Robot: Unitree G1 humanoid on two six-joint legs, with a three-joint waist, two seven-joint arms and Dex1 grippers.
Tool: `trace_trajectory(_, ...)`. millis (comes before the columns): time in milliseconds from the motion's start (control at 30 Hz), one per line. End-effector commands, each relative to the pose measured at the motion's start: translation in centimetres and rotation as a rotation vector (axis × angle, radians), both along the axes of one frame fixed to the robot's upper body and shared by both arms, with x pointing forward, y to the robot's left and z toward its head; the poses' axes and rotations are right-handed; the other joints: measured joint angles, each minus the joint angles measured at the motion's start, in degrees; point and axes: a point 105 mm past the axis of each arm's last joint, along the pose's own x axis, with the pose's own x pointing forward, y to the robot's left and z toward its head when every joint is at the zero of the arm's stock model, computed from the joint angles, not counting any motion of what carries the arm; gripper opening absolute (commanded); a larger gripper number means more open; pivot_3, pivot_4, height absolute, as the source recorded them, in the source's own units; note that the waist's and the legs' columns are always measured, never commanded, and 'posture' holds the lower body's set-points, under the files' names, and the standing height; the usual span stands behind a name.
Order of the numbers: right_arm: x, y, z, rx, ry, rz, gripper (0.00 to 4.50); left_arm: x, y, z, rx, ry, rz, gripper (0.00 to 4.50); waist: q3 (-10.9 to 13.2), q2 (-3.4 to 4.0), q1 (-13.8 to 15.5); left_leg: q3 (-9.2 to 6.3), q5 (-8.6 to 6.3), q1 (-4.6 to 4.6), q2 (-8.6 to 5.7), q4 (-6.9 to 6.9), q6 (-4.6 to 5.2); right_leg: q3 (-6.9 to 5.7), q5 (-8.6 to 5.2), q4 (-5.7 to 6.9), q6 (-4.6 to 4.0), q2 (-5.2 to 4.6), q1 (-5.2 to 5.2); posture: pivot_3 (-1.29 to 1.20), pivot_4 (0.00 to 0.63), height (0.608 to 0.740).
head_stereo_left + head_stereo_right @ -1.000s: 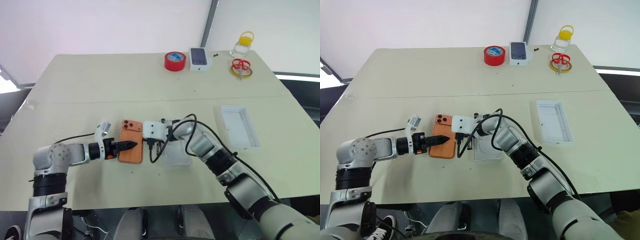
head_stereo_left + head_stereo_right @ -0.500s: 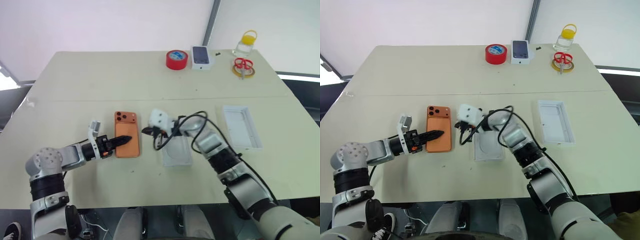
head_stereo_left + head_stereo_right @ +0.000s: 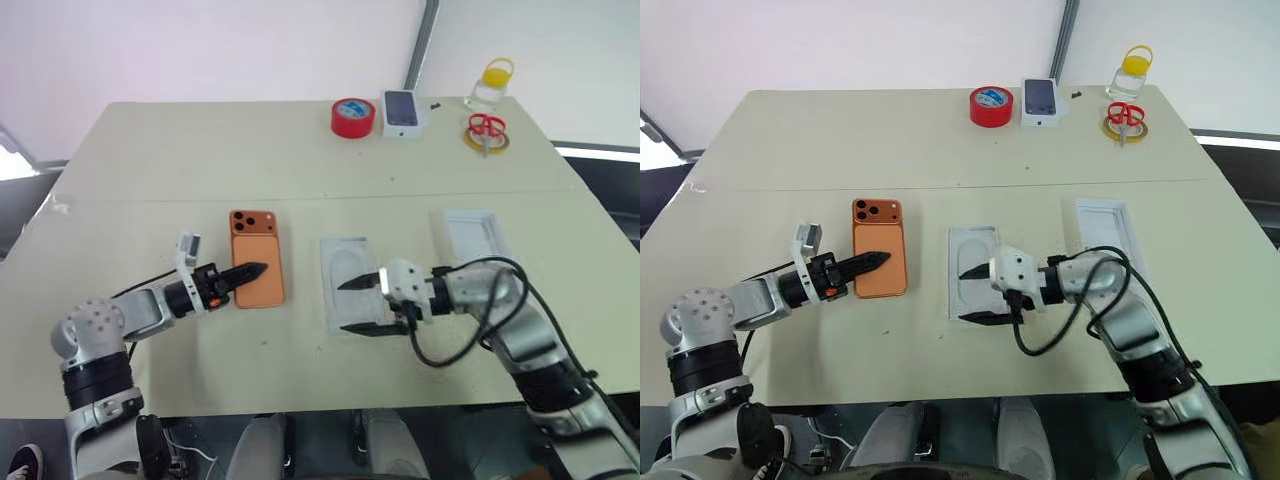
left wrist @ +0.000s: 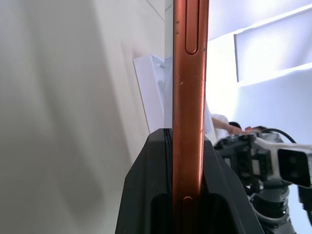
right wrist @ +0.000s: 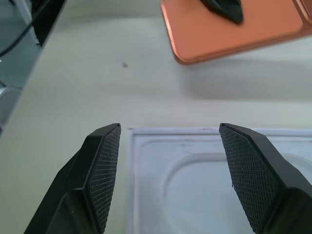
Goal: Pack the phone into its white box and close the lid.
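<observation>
Left jaws (image 3: pixel 252 270): closed on the near long edge of the phone (image 3: pixel 255 262); in the left wrist view the orange edge runs straight up between the two black fingers (image 4: pixel 146 195), clamped on both faces.
Phone: orange, back up, camera cluster at its far corner; held just above the tabletop (image 3: pixel 200 170), with its shadow under it in the right wrist view (image 5: pixel 229 29).
Right jaws (image 3: pixel 360 305): spread wide, holding nothing; they point toward the left jaws, and the two fingertips (image 5: pixel 105 161) straddle the near end of the insert.
Insert (image 3: pixel 345 275): flat white piece with an oval recess, lying on the tabletop between the two sets of jaws, just beside the phone but apart from it.
White box (image 3: pixel 478 232): shallow tray on the tabletop behind the right jaws' arm, well apart from the left jaws; its near end is hidden by that arm.
Beyond both jaws, at the far edge: red tape roll (image 3: pixel 351 118), small box with a phone picture (image 3: pixel 402 110), red scissors (image 3: pixel 483 129) on a yellow ring, yellow-capped jar (image 3: pixel 490 85).
</observation>
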Motion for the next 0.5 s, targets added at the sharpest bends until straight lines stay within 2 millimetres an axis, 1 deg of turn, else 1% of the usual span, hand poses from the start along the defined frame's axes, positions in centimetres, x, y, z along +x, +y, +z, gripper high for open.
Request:
trace_trajectory(33,-1.0,-0.9,-0.1,-0.049,-0.055,0.033,3.36,0.1,-0.3,1.2,-0.006,-0.065,-0.021,0.0,0.02,-0.04,0.12,0.0,0.0,0.0,-0.01,0.02,0.01,0.0,0.0,0.0,-0.01,-0.01,0.02,0.0,0.15,0.74)
trace_trajectory(100,-1.2,-1.3,-0.8,-0.074,-0.059,0.025,3.36,0.1,-0.4,1.0,0.0,-0.06,-0.026,0.0,0.08,-0.14,0.13,0.0,-0.01,-0.02,-0.02,0.06,0.02,0.0,-0.02,-0.01,-0.02,-0.01,0.03,0.0,0.15,0.74)
trace_trajectory(200,-0.9,-1.5,-1.4,-0.081,-0.069,0.001,2.59,0.1,-0.4,0.8,0.003,-0.047,-0.025,0.0,0.12,-0.19,0.04,0.0,0.0,-0.02,0.0,0.07,0.03,0.0,-0.02,0.0,-0.02,-0.01,0.02,0.0,0.15,0.74)
trace_trajectory(233,-0.8,-1.5,-1.5,-0.079,-0.066,-0.004,2.0,0.2,-0.3,0.7,0.008,-0.043,-0.023,0.0,0.12,-0.19,0.01,0.0,0.0,-0.02,0.0,0.07,0.03,0.0,-0.02,0.0,-0.02,-0.01,0.02,0.0,0.15,0.74)
trace_trajectory(267,-0.8,-1.5,-1.5,-0.079,-0.065,-0.007,1.61,0.2,-0.3,0.6,0.012,-0.041,-0.021,0.0,0.13,-0.2,0.04,0.0,0.0,-0.02,0.01,0.07,0.03,0.0,-0.02,0.0,-0.02,0.0,0.01,0.0,0.15,0.74)
trace_trajectory(300,-0.7,-1.4,-1.6,-0.078,-0.072,-0.011,1.06,0.2,-0.3,0.5,0.016,-0.039,-0.021,0.0,0.13,-0.21,0.08,-0.01,0.0,-0.02,0.02,0.07,0.03,-0.01,-0.02,0.0,-0.02,0.01,0.01,0.0,0.15,0.74)
trace_trajectory(400,-0.6,-1.3,-1.6,-0.057,-0.064,-0.029,1.06,0.2,-0.1,0.5,0.031,-0.039,-0.023,0.0,0.14,-0.23,0.1,-0.01,0.0,-0.03,0.01,0.08,0.03,0.0,-0.02,0.0,-0.02,0.0,0.01,0.0,0.15,0.74)
trace_trajectory(500,-0.6,-1.3,-2.1,-0.072,-0.056,-0.029,1.06,0.4,0.0,0.5,0.028,-0.037,-0.014,0.0,0.14,-0.23,0.19,-0.01,0.0,-0.03,0.01,0.09,0.03,0.0,-0.02,0.0,-0.03,-0.01,0.01,0.0,0.15,0.74)
